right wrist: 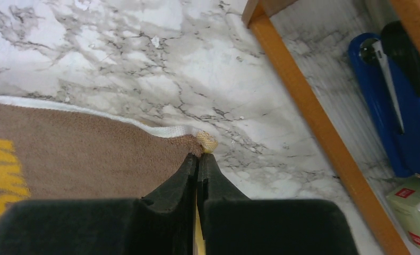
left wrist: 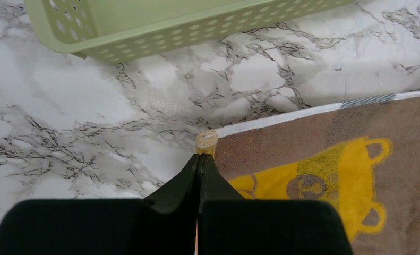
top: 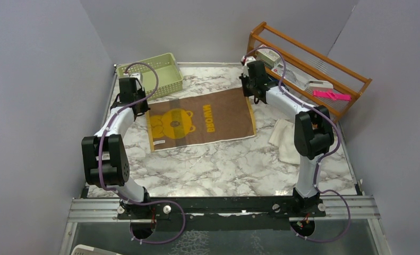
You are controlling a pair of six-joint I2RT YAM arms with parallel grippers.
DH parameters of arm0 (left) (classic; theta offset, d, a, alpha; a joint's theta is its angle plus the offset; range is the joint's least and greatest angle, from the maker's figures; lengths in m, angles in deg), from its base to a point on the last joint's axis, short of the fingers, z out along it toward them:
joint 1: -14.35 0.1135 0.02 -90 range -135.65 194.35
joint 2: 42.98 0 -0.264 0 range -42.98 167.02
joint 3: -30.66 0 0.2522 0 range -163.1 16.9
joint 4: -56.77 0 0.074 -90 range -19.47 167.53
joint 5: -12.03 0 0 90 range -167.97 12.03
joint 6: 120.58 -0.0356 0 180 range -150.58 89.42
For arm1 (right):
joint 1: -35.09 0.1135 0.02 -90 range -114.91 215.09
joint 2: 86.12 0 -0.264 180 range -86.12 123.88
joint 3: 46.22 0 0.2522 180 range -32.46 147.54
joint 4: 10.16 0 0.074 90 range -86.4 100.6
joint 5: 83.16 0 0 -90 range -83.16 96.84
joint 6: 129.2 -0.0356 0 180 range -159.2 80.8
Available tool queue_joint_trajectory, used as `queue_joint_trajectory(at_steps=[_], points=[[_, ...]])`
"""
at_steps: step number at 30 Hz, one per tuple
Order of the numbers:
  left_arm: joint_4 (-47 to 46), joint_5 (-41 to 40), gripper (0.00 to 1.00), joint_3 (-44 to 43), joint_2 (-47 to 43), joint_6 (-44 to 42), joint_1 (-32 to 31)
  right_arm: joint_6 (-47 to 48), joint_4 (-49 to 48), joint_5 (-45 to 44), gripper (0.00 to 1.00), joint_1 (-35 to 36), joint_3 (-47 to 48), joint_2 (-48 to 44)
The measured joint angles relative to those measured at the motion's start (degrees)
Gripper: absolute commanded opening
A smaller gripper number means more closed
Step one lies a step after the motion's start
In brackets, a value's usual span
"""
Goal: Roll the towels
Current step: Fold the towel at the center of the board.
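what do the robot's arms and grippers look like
The left arm and right arm have white tubular links between chunky black joint housings, with a thin purple cable looping along each. The left gripper and right gripper are matte black, with fingers tapering to narrow tips. No markings show.

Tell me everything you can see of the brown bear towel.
The towel is soft, terry-looking cloth, brown side up, with a yellow bear, yellow lettering and white edging. It lies spread flat on the marble table, slightly skewed. The left hand and right hand are each shut on one far corner.
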Motion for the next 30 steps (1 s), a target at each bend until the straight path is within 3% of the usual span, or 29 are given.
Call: queue_joint_trajectory(at_steps=[6, 14, 19, 30], points=[[-1.70, 0.59, 0.00, 2.84, -1.70, 2.03, -0.02, -0.09, -0.57, -1.75, 0.01, -0.72, -1.64, -0.28], [0.02, 1.29, 0.00, 10.71, -7.23, 5.11, -0.61, -4.70, -4.24, -1.66, 0.01, -0.68, -21.05, -7.13], [1.38, 2.05, 0.00, 14.75, -11.37, 6.51, -0.96, -7.26, -5.40, -1.62, 0.01, -0.81, -27.93, -14.14], [5.62, 3.61, 0.00, 18.18, -14.34, 7.80, -1.31, -10.01, -5.38, -1.07, 0.01, -1.18, -34.25, -22.69]])
